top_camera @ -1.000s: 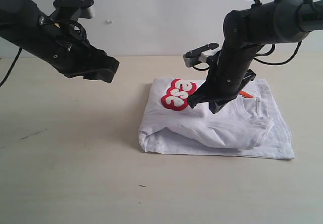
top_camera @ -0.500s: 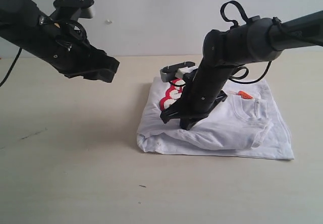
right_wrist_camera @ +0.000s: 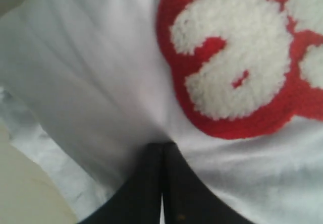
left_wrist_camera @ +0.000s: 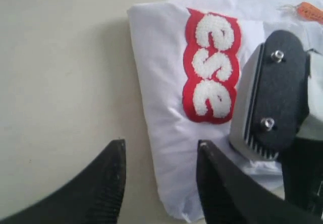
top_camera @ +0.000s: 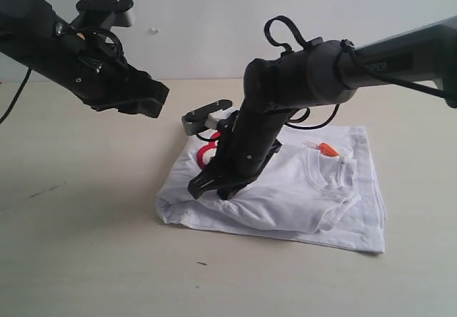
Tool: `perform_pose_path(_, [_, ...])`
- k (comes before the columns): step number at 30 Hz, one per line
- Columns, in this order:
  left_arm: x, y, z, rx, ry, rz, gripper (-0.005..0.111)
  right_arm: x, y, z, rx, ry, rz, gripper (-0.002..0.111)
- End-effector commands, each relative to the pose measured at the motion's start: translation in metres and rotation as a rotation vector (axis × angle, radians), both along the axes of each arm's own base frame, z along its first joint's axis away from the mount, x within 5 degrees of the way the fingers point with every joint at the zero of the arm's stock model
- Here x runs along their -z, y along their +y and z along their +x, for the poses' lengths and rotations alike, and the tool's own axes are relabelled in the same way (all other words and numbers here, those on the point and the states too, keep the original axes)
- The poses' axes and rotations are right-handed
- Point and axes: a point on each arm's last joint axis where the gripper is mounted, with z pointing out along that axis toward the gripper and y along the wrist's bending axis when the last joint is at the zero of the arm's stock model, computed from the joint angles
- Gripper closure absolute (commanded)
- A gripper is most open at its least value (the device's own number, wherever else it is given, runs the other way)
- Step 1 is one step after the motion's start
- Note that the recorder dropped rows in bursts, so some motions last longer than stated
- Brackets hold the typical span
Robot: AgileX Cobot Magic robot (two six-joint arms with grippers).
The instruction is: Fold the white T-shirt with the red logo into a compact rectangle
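Now we see the soft white cotton T-shirt (top_camera: 314,195), folded into a lumpy rectangle with rounded edges. It lies on the matt beige worktop (top_camera: 86,245), directly under the right pincer (top_camera: 214,190). The black tapered jaws are pressed together, their tips dug into puckered cloth. We cannot tell whether any fabric is nipped between them. Just beyond the tips sits the fuzzy red logo (right_wrist_camera: 232,72), plush white bubble letters with a thick red outline. A small orange neck tag (top_camera: 328,148) shows behind that pincer. The left pincer (left_wrist_camera: 160,148) hangs spread and empty over the shirt's edge. Since a second ago, the right pincer has travelled leftward and the whole shirt has slid with it. The left pincer has not moved.
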Motion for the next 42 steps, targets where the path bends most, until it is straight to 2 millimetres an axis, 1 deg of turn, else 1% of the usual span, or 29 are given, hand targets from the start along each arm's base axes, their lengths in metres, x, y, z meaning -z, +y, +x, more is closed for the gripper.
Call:
perform_pose_path(1, [-0.009, 0.001, -0.003, 0.008, -0.024, -0.009, 0.062, 0.002, 0.007, -0.011, -0.04, 0.045, -0.014, 0.108])
perform_pose_path(4, [-0.016, 0.002, -0.005, 0.011, -0.042, -0.015, 0.062, -0.02, 0.002, -0.009, -0.067, -0.024, -0.044, 0.108])
perform_pose_path(7, [-0.022, 0.003, -0.007, 0.01, -0.059, -0.022, 0.062, -0.042, -0.005, -0.007, -0.055, -0.094, -0.081, 0.108])
perform_pose_path(9, [-0.022, 0.003, -0.008, 0.011, -0.058, -0.022, 0.062, -0.052, -0.016, -0.002, -0.01, -0.122, -0.097, 0.108])
perform_pose_path(11, [-0.022, 0.003, -0.008, 0.014, -0.049, -0.019, 0.062, -0.053, -0.031, 0.004, 0.061, -0.109, -0.099, 0.108])
perform_pose_path(14, [-0.022, 0.003, -0.009, 0.014, -0.044, -0.021, 0.062, -0.04, -0.058, 0.01, 0.125, -0.062, -0.121, 0.108])
perform_pose_path(17, [-0.022, 0.003, -0.009, 0.012, -0.043, -0.026, 0.062, -0.023, -0.079, 0.014, 0.184, -0.081, -0.116, 0.108])
perform_pose_path(21, [-0.022, 0.003, -0.008, 0.008, -0.055, -0.029, 0.062, -0.003, -0.09, 0.017, 0.233, -0.064, -0.102, 0.108])
perform_pose_path(22, [-0.022, 0.002, -0.008, 0.005, -0.049, -0.039, 0.062, 0.007, -0.09, 0.018, 0.233, -0.052, -0.108, 0.108])
perform_pose_path(23, [-0.02, 0.001, -0.007, 0.01, -0.045, -0.04, 0.062, 0.012, -0.09, 0.018, 0.233, -0.049, -0.109, 0.108])
perform_pose_path(24, [-0.011, -0.003, -0.007, 0.051, -0.014, -0.046, 0.062, 0.015, -0.089, 0.019, 0.231, -0.053, -0.109, 0.108])
perform_pose_path(25, [-0.007, -0.005, -0.007, 0.078, -0.006, -0.05, 0.062, 0.015, -0.089, 0.02, 0.232, -0.057, -0.107, 0.108])
perform_pose_path(26, [0.002, -0.011, -0.006, 0.129, 0.026, -0.073, 0.062, 0.01, -0.088, 0.023, 0.229, -0.07, -0.105, 0.108])
perform_pose_path(27, [0.004, -0.013, -0.006, 0.148, 0.038, -0.088, 0.062, 0.007, -0.09, 0.024, 0.23, -0.071, -0.107, 0.108])
perform_pose_path(28, [0.013, -0.018, -0.006, 0.196, 0.06, -0.106, 0.062, -0.006, -0.089, 0.026, 0.227, -0.095, -0.1, 0.108])
perform_pose_path(29, [0.017, -0.02, -0.005, 0.206, 0.071, -0.113, 0.062, -0.012, -0.088, 0.027, 0.227, -0.108, -0.095, 0.108])
perform_pose_path(30, [0.026, -0.023, -0.003, 0.224, 0.089, -0.123, 0.065, -0.028, -0.088, 0.027, 0.232, -0.144, -0.075, 0.108])
perform_pose_path(32, [0.041, -0.025, 0.0, 0.231, 0.121, -0.118, 0.08, -0.051, -0.089, 0.026, 0.233, -0.197, -0.057, 0.108])
perform_pose_path(33, [0.052, -0.026, 0.002, 0.238, 0.146, -0.109, 0.092, -0.064, -0.089, 0.024, 0.236, -0.226, -0.044, 0.108])
perform_pose_path(34, [0.06, -0.027, 0.003, 0.237, 0.164, -0.104, 0.102, -0.074, -0.089, 0.023, 0.238, -0.247, -0.035, 0.108])
perform_pose_path(35, [0.073, -0.028, 0.005, 0.235, 0.196, -0.095, 0.106, -0.088, -0.09, 0.021, 0.24, -0.276, -0.021, 0.108])
perform_pose_path(36, [0.082, -0.028, 0.006, 0.233, 0.218, -0.088, 0.106, -0.095, -0.09, 0.019, 0.243, -0.287, -0.012, 0.108])
perform_pose_path(37, [0.094, -0.028, 0.007, 0.231, 0.247, -0.079, 0.107, -0.108, -0.09, 0.016, 0.256, -0.304, 0.016, 0.108])
perform_pose_path(39, [0.112, -0.029, 0.008, 0.223, 0.292, -0.065, 0.107, -0.127, -0.09, 0.01, 0.261, -0.333, 0.047, 0.108])
perform_pose_path(42, [0.127, -0.027, 0.006, 0.218, 0.347, -0.037, 0.107, -0.147, -0.091, 0.004, 0.262, -0.374, 0.065, 0.108])
